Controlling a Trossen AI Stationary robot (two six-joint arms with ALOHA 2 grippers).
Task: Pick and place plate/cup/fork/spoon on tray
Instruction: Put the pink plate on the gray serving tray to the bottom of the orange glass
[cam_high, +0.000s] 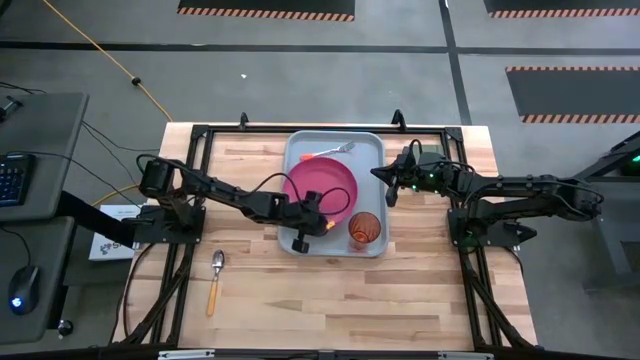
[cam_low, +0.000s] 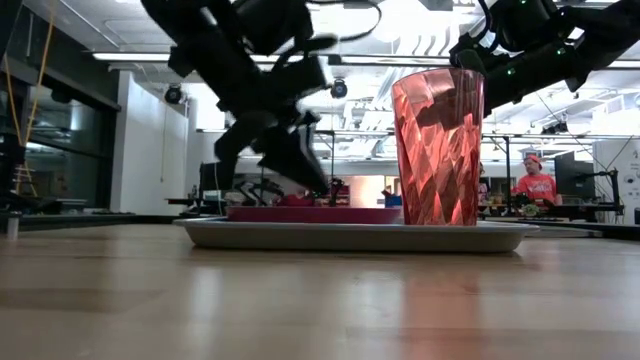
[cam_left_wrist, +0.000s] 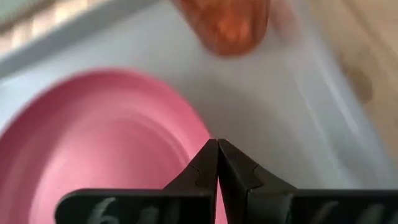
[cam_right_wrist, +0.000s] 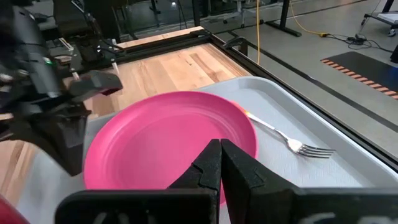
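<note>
Magenta-pink plate (cam_high: 322, 186), red-orange ribbed cup (cam_high: 364, 229), grey-blue tray (cam_high: 370, 145), orange-yellow-handled spoon (cam_high: 215, 280).

Readable text: none in any view.
White sheet (cam_high: 112, 240) beside the table's (cam_high: 250, 290) left edge: carries dark print, too small to read.
Left gripper (cam_left_wrist: 217, 163) body: pale marks along its lower bar, blurred, not legible.
Tray (cam_high: 300, 150), plate (cam_high: 322, 185), cup (cam_high: 363, 230): no lettering shows.
</note>
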